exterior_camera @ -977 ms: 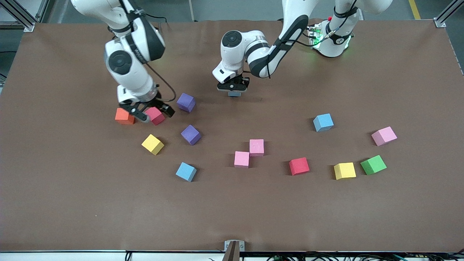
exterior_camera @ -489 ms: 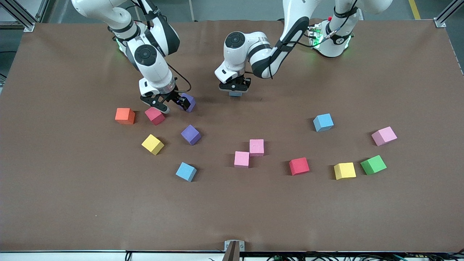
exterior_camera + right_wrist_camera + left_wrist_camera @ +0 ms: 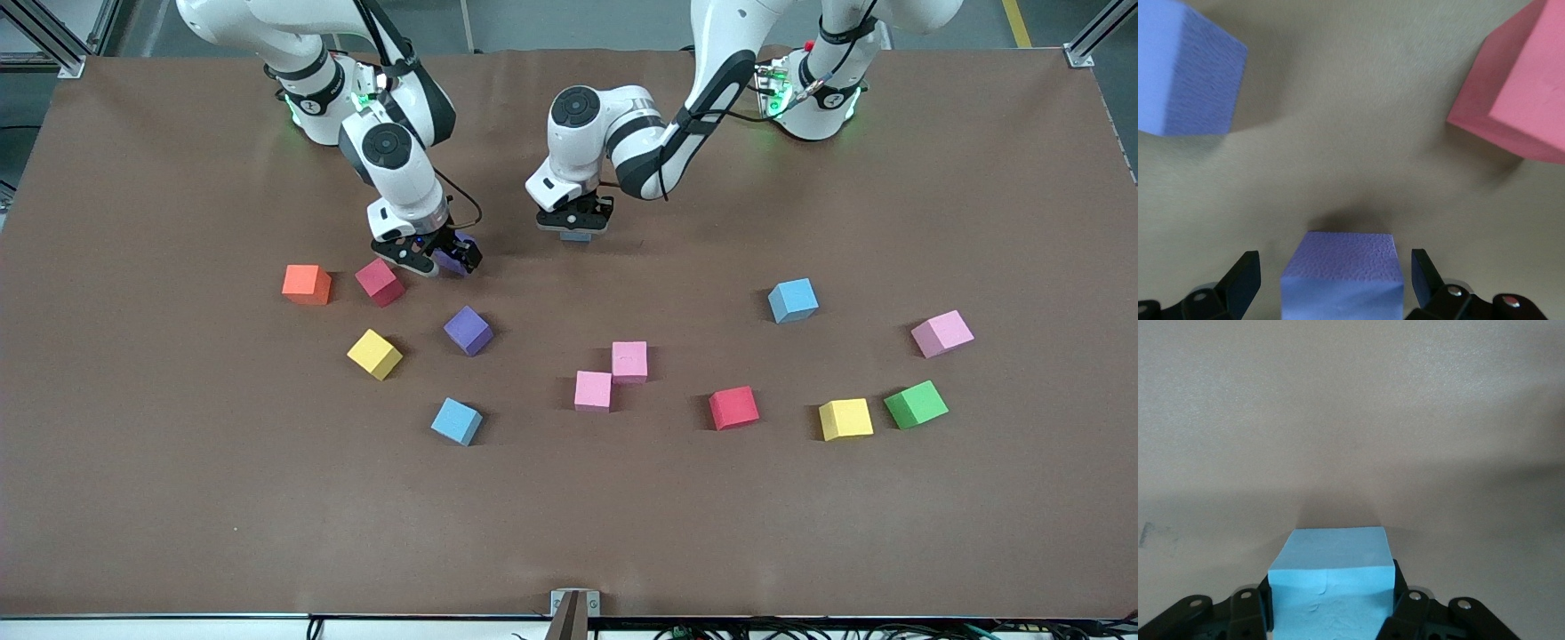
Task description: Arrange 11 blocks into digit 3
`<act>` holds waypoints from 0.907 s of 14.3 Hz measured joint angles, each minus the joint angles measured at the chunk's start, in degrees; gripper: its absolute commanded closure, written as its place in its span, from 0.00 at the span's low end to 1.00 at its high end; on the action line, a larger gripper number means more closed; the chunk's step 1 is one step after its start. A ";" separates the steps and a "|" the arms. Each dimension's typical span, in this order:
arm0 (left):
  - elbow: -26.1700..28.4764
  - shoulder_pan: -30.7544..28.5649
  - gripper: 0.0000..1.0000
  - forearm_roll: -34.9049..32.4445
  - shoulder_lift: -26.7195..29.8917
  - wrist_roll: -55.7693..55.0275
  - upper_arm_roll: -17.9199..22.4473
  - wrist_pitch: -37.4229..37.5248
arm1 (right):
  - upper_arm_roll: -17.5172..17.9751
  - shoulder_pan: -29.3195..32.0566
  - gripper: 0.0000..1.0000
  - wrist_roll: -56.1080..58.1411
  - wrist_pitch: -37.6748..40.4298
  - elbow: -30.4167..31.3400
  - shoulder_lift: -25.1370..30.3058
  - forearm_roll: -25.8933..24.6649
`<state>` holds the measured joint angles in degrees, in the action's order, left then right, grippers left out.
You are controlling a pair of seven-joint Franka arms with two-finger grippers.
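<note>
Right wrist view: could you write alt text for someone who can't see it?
The right gripper is open, its fingers apart on either side of a purple cube that sits on the brown table. A second purple cube and a red cube lie farther off at the picture's edges.

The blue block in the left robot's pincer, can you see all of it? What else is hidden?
- Light blue block: in the front view the left pincer covers nearly all of it; in the left wrist view the picture's edge cuts it off.
- Purple block between the right pincer's open fingers: mostly covered in the front view, and cut off by the edge in the right wrist view.
</note>
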<state>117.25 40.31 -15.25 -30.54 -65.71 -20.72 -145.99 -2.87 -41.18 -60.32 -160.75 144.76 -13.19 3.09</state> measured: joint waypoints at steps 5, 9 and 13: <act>-0.97 -0.47 0.00 0.00 0.15 -0.27 0.78 2.39 | -0.01 -1.71 0.03 0.03 0.09 -0.08 -0.78 -0.01; -7.92 -0.51 0.00 0.00 4.32 -0.57 0.53 15.43 | -0.01 -2.01 0.44 0.02 1.00 -0.08 -0.78 -0.01; -16.43 -3.55 0.00 0.00 6.89 -0.69 0.91 23.38 | -0.40 -1.99 1.00 -0.80 4.45 -0.37 -0.46 0.12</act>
<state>100.82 36.76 -15.25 -23.65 -66.39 -19.81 -122.62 -3.27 -43.17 -61.12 -156.30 144.39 -13.64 3.21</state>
